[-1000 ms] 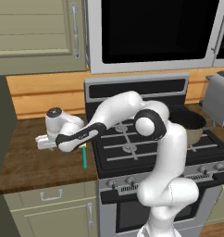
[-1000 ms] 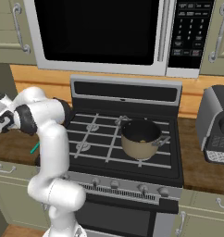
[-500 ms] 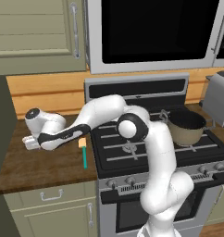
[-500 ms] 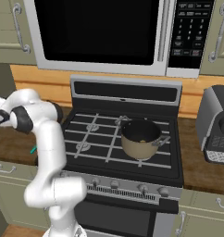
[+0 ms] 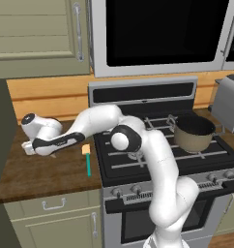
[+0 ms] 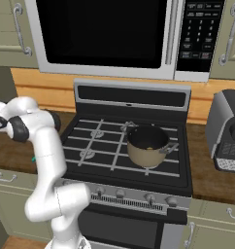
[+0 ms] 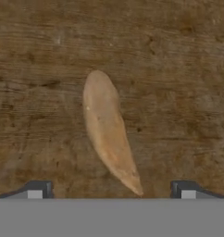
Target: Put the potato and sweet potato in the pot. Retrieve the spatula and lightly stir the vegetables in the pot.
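The white arm reaches far to the left over the dark brown wooden tabletop (image 5: 46,172) beside the stove, its hand low above the wood. In the hand view the pincer (image 7: 111,189) stands wide, its two dark finger tips well apart and empty, one to each side of the slim, tan-orange, tapered and slightly curved sweet potato (image 7: 108,131). That piece lies flat on the wood grain, its rounded end away from the pincer and its pointed end reaching down between the tips, touching neither. In the left base view the spatula with a thin teal-green handle and a small pale cream squarish head (image 5: 87,158) lies on the same tabletop, just beside the stove's left edge, its head toward the wall. The round, wide, dull grey-tan pot with a dark inside (image 5: 194,133) stands on the right part of the black gas stove (image 5: 153,152), well apart from the hand. In the right base view a small yellowish lump shows inside the pot (image 6: 147,145); I cannot tell for sure that it is the potato.
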Controlling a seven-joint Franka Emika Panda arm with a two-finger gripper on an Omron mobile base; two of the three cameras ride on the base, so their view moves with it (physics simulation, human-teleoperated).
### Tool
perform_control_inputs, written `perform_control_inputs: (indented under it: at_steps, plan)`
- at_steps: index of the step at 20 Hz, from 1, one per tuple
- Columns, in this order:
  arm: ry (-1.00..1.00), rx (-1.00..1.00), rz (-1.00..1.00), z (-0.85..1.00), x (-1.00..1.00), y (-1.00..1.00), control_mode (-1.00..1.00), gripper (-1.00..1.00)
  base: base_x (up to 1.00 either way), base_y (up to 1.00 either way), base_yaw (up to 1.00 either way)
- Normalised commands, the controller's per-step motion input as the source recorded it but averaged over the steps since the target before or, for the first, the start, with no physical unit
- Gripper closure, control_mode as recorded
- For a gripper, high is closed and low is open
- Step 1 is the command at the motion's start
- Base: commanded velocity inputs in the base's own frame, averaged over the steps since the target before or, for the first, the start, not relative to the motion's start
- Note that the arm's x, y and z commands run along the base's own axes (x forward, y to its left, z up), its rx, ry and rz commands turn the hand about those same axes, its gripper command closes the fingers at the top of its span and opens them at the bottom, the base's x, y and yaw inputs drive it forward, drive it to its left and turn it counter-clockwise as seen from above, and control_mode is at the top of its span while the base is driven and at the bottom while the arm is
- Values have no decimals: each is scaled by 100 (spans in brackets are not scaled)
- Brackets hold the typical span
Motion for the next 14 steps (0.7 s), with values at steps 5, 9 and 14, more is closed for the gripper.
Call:
perform_control_inputs:
  at_steps: [5, 9, 14]
  plan:
    - [0, 0, 0, -23, 32, -8, -100, -100, 0, 0, 0]
    - [0, 0, 0, -27, 26, 0, -100, -100, 0, 0, 0]
    - [2, 5, 0, -24, 26, -15, -100, -100, 0, 0, 0]
